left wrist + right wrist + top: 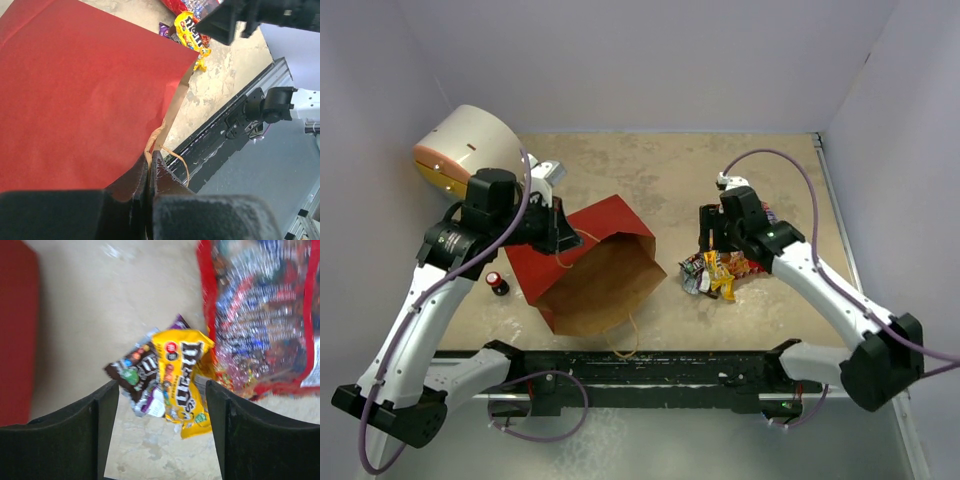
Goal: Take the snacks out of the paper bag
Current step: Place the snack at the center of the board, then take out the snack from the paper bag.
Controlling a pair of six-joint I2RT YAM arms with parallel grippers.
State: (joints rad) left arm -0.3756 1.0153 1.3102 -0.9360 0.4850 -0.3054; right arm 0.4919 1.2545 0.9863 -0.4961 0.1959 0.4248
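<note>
Pinching paper bag: left end effector | right end effector spread over yellow candy packet | dark wrapper distinct wrist-view only

The paper bag lies on its side across the left-middle of the table. Its brown mouth gapes toward the near rail (a handle string trails out there), so the way in is from the near right. The left gripper, pinched on the handle string at the mouth's upper lip, and the white drum behind it crowd the left side. A small red-topped object stands just beside the bag. A bare strip separates the bag from the snacks, over which the right gripper hangs, fingers spread.
</note>
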